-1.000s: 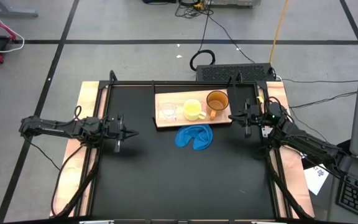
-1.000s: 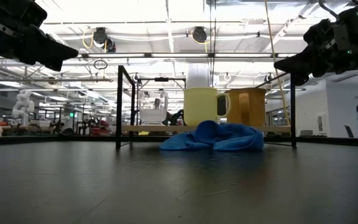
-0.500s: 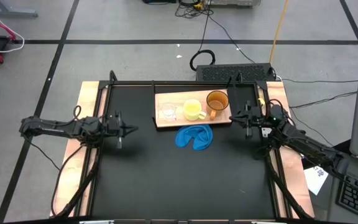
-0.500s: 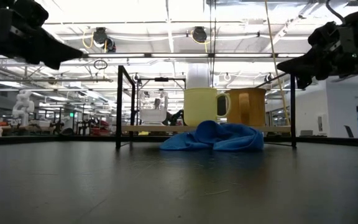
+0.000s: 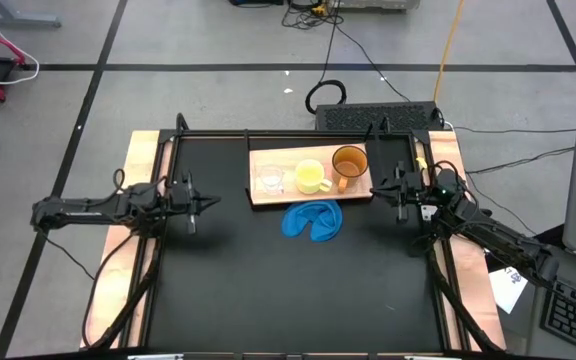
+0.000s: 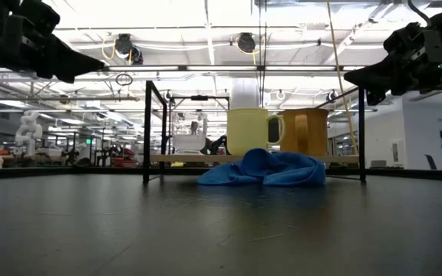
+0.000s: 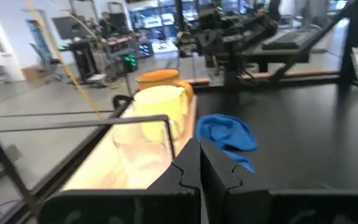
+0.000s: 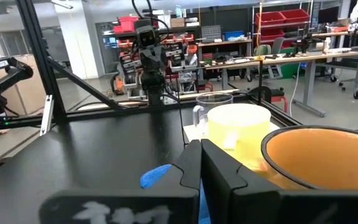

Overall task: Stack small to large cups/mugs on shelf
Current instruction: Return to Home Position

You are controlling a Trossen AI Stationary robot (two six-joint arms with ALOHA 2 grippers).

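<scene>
On the light-wood shelf [image 5: 278, 160], at the table's far middle, three cups stand upright on their bases in a row: a clear plastic cup [image 5: 271, 180], a yellow mug [image 5: 311, 177] and an orange-brown mug [image 5: 349, 162]. My left gripper [image 5: 213, 203] hovers shut to the left of the shelf, pointing level toward it. In the left wrist view its fingers [image 7: 191, 163] aim at the blue cloth. My right gripper [image 5: 373, 188] hovers shut just right of the shelf, with the orange-brown mug [image 8: 322, 155] close ahead of it. Neither gripper touches anything.
A crumpled blue cloth [image 5: 314, 220] lies on the black table just in front of the shelf, between the two grippers. A black metal frame [image 6: 153, 130] stands around the shelf's end of the table. The near half of the table holds nothing else.
My left gripper has swung a little toward the table's far edge and the shelf, staying shut and level. The cups and the cloth have not moved.
</scene>
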